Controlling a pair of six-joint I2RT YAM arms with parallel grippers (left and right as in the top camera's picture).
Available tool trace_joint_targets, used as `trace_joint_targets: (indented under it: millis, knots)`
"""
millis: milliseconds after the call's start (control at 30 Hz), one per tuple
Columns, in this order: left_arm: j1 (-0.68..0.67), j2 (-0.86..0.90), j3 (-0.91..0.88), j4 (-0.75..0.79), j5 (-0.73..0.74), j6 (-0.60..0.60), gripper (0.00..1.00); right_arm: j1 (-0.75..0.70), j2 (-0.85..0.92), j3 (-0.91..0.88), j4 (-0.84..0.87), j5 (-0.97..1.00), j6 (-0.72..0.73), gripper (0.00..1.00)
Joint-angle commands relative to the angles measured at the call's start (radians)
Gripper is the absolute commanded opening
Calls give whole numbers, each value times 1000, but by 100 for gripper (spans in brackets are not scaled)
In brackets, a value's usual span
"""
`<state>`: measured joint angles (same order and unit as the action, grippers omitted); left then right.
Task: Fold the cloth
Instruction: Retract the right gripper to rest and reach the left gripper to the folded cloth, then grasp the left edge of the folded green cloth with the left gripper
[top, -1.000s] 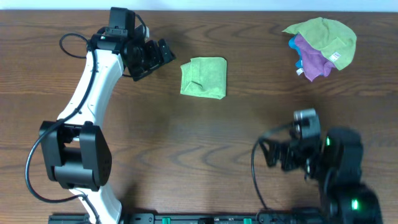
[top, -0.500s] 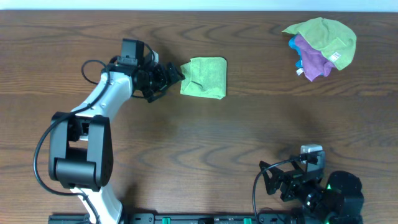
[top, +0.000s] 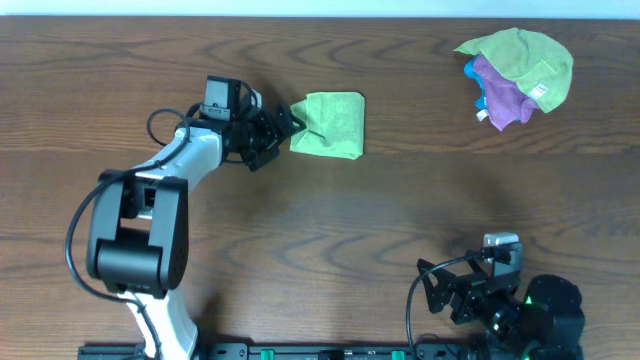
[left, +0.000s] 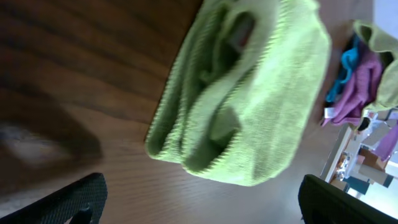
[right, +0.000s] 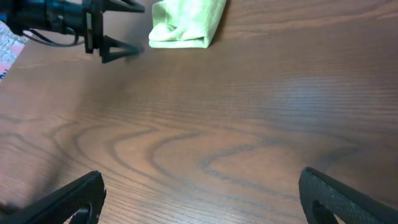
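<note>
A folded light-green cloth (top: 328, 124) lies on the wooden table at upper centre. It fills the left wrist view (left: 242, 99) as a bunched fold and shows far off in the right wrist view (right: 186, 22). My left gripper (top: 285, 127) is open and empty, its fingertips right at the cloth's left edge, low over the table (left: 199, 199). My right gripper (top: 440, 290) is open and empty, drawn back near the table's front edge at lower right (right: 199, 193).
A pile of green, purple and blue cloths (top: 515, 75) sits at the far right corner and shows at the right edge of the left wrist view (left: 360, 68). The left arm (top: 170, 170) runs along the left side of the brown table (top: 330, 230).
The left gripper swung down and to the right, from close by up to the green cloth's left edge. The right arm drew back toward the front edge, then stayed still.
</note>
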<state>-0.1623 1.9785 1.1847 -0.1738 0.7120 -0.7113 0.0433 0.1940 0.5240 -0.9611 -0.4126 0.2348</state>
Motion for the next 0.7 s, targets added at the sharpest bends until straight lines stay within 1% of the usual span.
trace_joint_targets:
  millis: [0, 200, 367, 567, 667]
  knots:
    - [-9, 16, -10, 13, 22, -12, 100, -6, -6, -2, -1, -6, 16, 99]
    - [-26, 23, -10, 48, 13, -31, 100, -6, -6, -2, -1, -6, 16, 99]
    - [-55, 27, -10, 56, -29, -33, 100, -6, -6, -2, -1, -6, 16, 99]
    - [-75, 35, -10, 107, -76, -77, 99, -6, -6, -2, -1, -6, 16, 99]
    - [-80, 47, -10, 142, -76, -108, 99, -6, -6, -2, -1, -6, 16, 99]
